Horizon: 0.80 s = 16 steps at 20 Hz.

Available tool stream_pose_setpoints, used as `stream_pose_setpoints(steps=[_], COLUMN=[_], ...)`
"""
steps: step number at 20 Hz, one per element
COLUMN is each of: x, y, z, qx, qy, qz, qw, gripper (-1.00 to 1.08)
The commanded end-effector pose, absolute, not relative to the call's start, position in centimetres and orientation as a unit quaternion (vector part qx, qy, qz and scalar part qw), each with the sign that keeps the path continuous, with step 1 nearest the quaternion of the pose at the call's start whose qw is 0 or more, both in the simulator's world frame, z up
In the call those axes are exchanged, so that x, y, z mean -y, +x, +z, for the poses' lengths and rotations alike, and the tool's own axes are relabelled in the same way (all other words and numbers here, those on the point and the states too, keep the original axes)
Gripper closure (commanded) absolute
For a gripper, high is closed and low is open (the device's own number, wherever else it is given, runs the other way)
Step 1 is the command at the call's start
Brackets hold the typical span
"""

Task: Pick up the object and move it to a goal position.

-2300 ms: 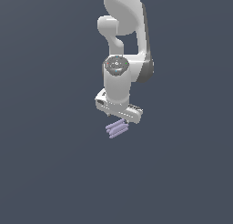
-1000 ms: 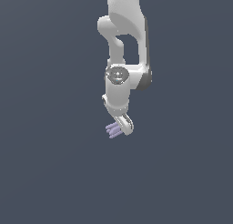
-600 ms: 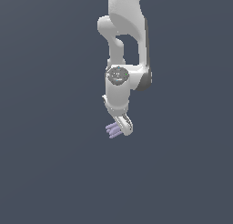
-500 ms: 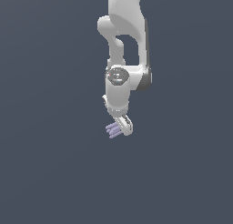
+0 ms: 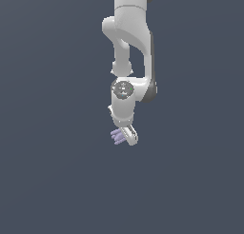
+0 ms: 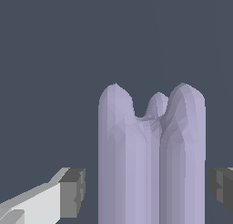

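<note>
The object (image 5: 116,136) is a small pale lavender piece of short parallel rods, right at the tip of my white gripper (image 5: 127,136) in the exterior view. In the wrist view the object (image 6: 150,159) stands between my two fingers, filling most of the gap. My gripper (image 6: 146,193) is open around it. One dark pad (image 6: 73,192) stands a small gap off one side of the object. The other pad (image 6: 221,191) is very near the opposite side. I see no firm contact on either side.
A plain dark grey-blue surface (image 5: 52,171) fills all the surroundings in both views. The white arm (image 5: 131,43) comes down from above the object. No other objects or edges show.
Since 2.3 s ago the wrist has turned, so the hand now shows edge-on in the exterior view. Over the last second the arm has visibly moved lower; the object stays in place.
</note>
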<state>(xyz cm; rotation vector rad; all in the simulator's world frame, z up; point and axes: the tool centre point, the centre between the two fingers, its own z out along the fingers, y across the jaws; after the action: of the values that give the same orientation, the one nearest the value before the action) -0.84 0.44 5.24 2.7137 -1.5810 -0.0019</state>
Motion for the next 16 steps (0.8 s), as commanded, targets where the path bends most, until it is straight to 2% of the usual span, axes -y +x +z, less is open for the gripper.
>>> stream_pose_setpoints(steps=[1,3,4,16], x=[-0.46,-0.46,-0.46,-0.45], y=[-0.75,-0.71,-0.71,-0.62], z=[4.67,4.58,4.58,4.76], qx=[0.504,0.504,0.504,0.503], qy=[0.864,0.864,0.864,0.864], qz=[0.0,0.0,0.0,0.0], qw=[0.0,0.0,0.0,0.0], gripper=[-0.92,-0.92,1.08,1.08])
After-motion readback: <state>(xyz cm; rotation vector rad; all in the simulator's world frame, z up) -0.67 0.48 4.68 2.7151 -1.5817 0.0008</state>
